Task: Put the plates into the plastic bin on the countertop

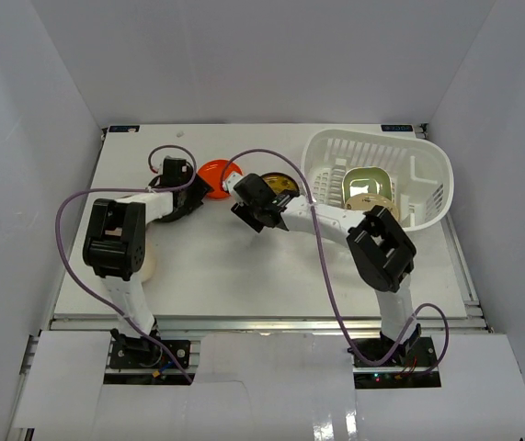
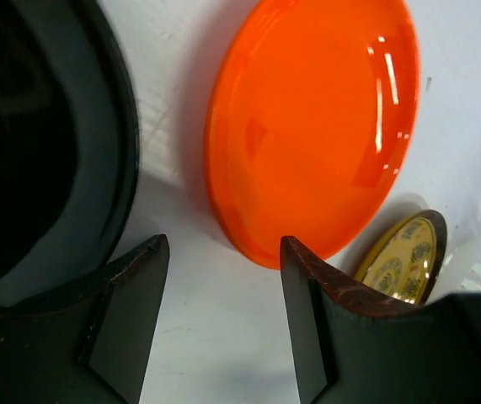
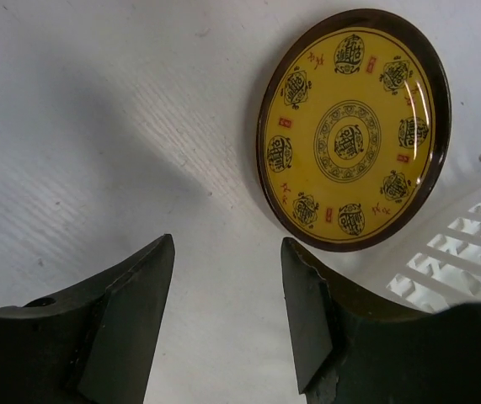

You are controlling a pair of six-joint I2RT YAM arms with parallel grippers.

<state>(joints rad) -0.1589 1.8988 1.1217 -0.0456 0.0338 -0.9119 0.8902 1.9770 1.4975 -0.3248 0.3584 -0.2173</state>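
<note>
An orange-red round plate (image 1: pixel 218 172) lies on the white countertop (image 1: pixel 244 266); in the left wrist view it (image 2: pixel 316 126) is just ahead of my open, empty left gripper (image 2: pixel 223 244). A black plate (image 2: pixel 46 143) lies to that gripper's left. My left gripper (image 1: pixel 199 189) sits between the two. The brown-yellow patterned plate (image 3: pixel 354 126) lies ahead and right of my open, empty right gripper (image 3: pixel 227 244), next to the white plastic bin (image 3: pixel 467 261). In the top view the bin (image 1: pixel 427 161) holds a pale green plate (image 1: pixel 368 182) and a beige one. My right gripper (image 1: pixel 260 213) hovers beside the patterned plate (image 1: pixel 282 186).
A beige plate (image 1: pixel 154 265) shows partly under the left arm's elbow. Purple cables loop over both arms. White walls enclose the counter on three sides, and a metal rail (image 1: pixel 262 322) runs along the front edge.
</note>
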